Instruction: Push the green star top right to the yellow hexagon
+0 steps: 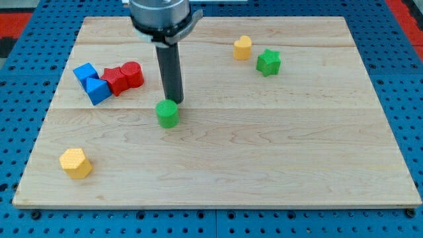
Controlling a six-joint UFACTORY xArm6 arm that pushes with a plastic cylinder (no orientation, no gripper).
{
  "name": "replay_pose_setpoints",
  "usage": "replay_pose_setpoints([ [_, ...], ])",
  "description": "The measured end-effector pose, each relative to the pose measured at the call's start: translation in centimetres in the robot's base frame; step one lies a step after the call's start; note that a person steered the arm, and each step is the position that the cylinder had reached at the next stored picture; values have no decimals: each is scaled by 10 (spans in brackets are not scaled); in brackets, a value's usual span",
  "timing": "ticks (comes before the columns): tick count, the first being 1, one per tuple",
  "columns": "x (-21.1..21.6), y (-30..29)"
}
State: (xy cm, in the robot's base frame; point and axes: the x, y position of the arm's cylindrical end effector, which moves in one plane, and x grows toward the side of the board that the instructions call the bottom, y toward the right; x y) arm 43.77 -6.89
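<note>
Camera view: wooden board (277, 165) on blue pegboard (13, 106), possibly metal.

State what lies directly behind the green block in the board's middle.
My tip stands just behind the green block, towards the view's top. Whether they touch cannot be told; the block hides nothing else.

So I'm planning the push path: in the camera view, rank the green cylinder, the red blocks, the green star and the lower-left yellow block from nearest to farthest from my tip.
From my tip:
1. Green cylinder, just below the tip.
2. Red blocks, to the view's left.
3. Green star, upper right, beside the yellow heart.
4. Lower-left yellow block, near the board's bottom-left corner.
</note>
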Motion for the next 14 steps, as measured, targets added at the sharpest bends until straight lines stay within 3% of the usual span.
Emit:
replay_pose_setpoints([
  [1,22,18],
  [3,79,-98],
  [4,71,-77],
  [5,48,49],
  [6,-1,175],
  [7,-54,238],
  [8,-94,234],
  [10,-101,123],
  [12,-130,67],
  [14,-51,-7],
])
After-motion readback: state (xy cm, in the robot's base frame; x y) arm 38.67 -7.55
